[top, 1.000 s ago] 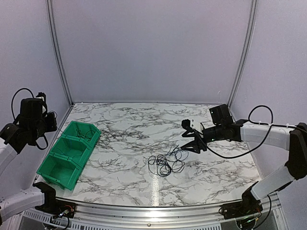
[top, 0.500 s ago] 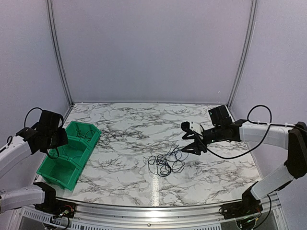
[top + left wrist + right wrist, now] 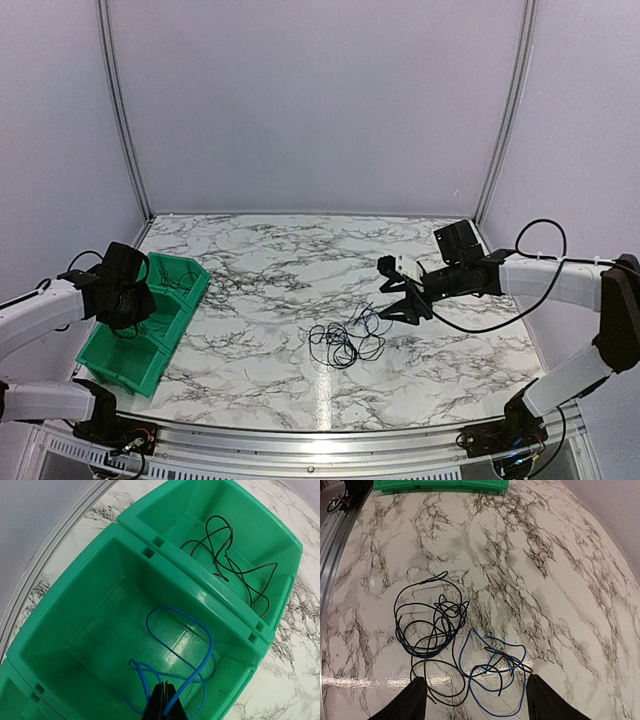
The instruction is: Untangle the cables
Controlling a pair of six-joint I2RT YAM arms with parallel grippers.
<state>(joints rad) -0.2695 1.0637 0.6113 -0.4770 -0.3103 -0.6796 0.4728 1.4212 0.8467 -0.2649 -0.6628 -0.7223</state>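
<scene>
A tangle of black and blue cables (image 3: 345, 340) lies on the marble table near the middle; in the right wrist view it shows as a black coil (image 3: 427, 625) beside a blue loop (image 3: 495, 665). My right gripper (image 3: 398, 305) is open just right of the tangle, its fingers (image 3: 412, 700) wide apart above the cables. My left gripper (image 3: 164, 705) is shut on a blue cable (image 3: 200, 630) and holds it inside the middle compartment of the green bin (image 3: 150, 555). A black cable (image 3: 225, 565) lies in the far compartment.
The green bin (image 3: 120, 365) of three compartments stands at the table's left edge. A metal rail (image 3: 320, 440) runs along the front. Walls close in the back and sides.
My left arm has come down and in from the far left until it is over the green bin. My right gripper has hardly moved.
</scene>
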